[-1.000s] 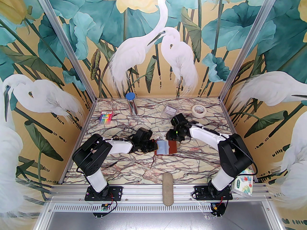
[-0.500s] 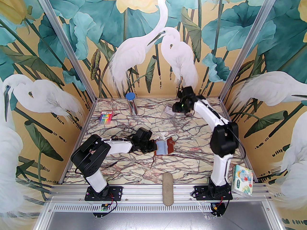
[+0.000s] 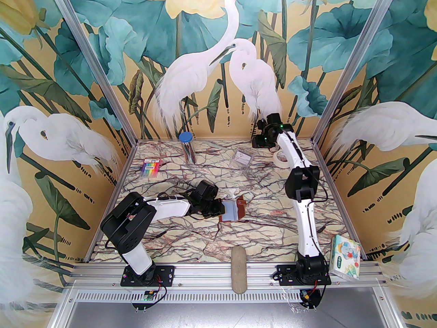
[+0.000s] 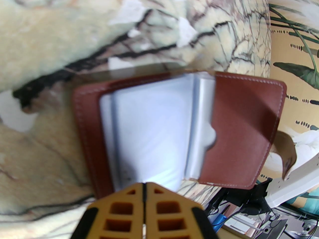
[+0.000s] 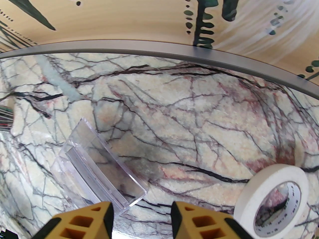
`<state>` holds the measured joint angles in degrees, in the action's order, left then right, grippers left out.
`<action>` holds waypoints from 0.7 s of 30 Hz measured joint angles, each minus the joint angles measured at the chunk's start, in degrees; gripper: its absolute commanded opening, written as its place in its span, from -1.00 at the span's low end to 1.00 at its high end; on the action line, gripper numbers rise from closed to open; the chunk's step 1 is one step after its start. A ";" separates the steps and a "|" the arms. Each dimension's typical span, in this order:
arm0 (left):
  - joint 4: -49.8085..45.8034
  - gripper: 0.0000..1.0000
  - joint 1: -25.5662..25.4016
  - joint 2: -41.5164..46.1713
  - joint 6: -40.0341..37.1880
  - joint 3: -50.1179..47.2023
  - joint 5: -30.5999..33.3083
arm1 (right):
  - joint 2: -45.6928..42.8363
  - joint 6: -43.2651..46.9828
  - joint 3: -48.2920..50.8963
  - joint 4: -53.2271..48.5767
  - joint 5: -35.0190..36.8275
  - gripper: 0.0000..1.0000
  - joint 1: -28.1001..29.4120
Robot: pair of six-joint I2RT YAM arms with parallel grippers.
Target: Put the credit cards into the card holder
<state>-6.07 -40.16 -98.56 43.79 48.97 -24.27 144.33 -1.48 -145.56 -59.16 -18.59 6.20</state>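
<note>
The card holder (image 3: 235, 211) lies open mid-table, reddish-brown leather (image 4: 244, 131) with pale bluish sleeves (image 4: 152, 131) fanned inside. Its right flap is tilted up. My left gripper (image 3: 220, 210) is shut, its orange fingertips (image 4: 144, 190) together at the near edge of the sleeves. The credit cards are hidden; I cannot tell a card from a sleeve among the pale sheets. My right gripper (image 3: 256, 144) is stretched to the table's far edge. It is open (image 5: 142, 215) with nothing between the fingers, just over the corner of a clear plastic case (image 5: 99, 168).
A roll of masking tape (image 5: 274, 200) lies right of the right gripper. The clear case (image 3: 241, 158), a blue-capped tube (image 3: 187, 147) and a pen pack (image 3: 151, 167) sit along the back. A tissue pack (image 3: 344, 256) stands front right.
The right arm swung away from the card holder and stretched to the back of the table. The holder's right flap has tipped up. The left gripper stayed put.
</note>
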 measured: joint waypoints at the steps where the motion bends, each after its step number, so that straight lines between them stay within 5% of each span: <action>1: -0.39 -0.83 -0.13 0.00 -0.13 0.37 0.04 | 0.09 0.26 0.00 0.31 -1.11 -0.06 -0.35; 21: -3.87 -0.83 -3.04 0.02 -1.22 7.78 0.11 | 6.58 0.63 -0.26 2.82 -7.37 -0.15 -0.15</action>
<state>-9.93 -43.20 -98.54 42.57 56.75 -24.16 150.91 -0.84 -145.82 -56.34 -25.96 6.04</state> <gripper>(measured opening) 0.089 0.437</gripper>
